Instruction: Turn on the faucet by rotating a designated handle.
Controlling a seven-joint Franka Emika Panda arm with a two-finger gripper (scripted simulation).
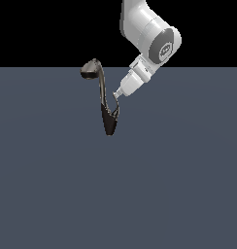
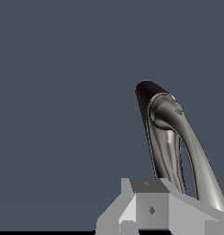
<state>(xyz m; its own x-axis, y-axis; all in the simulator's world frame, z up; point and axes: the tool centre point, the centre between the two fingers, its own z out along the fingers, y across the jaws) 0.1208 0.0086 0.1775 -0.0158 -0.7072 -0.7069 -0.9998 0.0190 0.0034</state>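
The faucet (image 1: 102, 92) stands on the grey floor, its bulbous head (image 1: 91, 69) toward the exterior view's left and its dark tapered base (image 1: 110, 124) at the bottom. The thin dark handle (image 1: 115, 109) branches up from the base on the exterior view's right. My gripper (image 1: 116, 96) comes down at a slant from the upper right, and its tip rests at the handle's upper end. Its fingers look pressed together, holding nothing. In the wrist view the faucet's shiny curved metal (image 2: 194, 149) rises close beyond my gripper (image 2: 150, 211).
A flat blue-grey floor (image 1: 178, 185) spreads all around the faucet. My white arm (image 1: 149, 34) reaches in from the top of the exterior view.
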